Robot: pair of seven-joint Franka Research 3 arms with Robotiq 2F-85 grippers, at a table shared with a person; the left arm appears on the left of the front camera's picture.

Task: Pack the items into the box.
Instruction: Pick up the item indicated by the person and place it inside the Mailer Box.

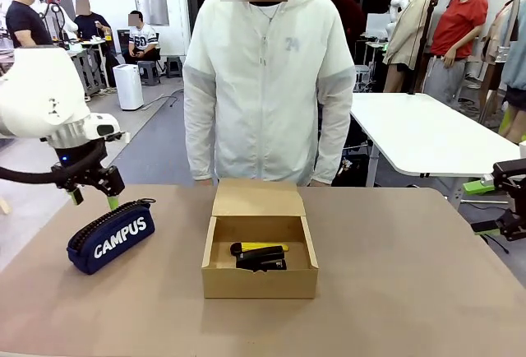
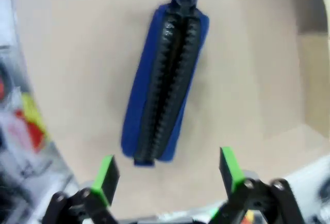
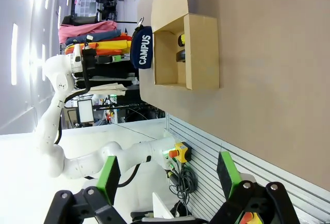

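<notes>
- The navy pencil case [image 1: 111, 236] lies on the tabletop [image 1: 394, 291] left of the box [image 1: 260, 281]. Its long axis runs diagonally, from near-left to far-right.
- The white "CAMPUS" lettering faces the robot's side, and the zip-pull end points towards the box.
- Inside the open box, the yellow-and-black utility knife [image 1: 259, 248] lies crosswise. The small black stapler-like object [image 1: 265, 264] sits just beside it on the near side. The flap lid [image 1: 257, 198] leans towards the person [image 1: 267, 85].
- The left wrist view shows the case's [image 2: 165, 84] zip facing up and its ring at the top of the picture. The front view shows the lettering instead.
- The right wrist view shows case [image 3: 142, 48] and box [image 3: 201, 53] sideways, well apart from the right pincer.
- The left pincer [image 1: 94, 199] [image 2: 167, 172] hangs fingers-down over the case's left end, spread wide and clear of it.
- The right pincer [image 1: 483, 206] [image 3: 167, 175] sits past the tabletop's right edge, pointing inward, spread wide and holding nothing.
</notes>
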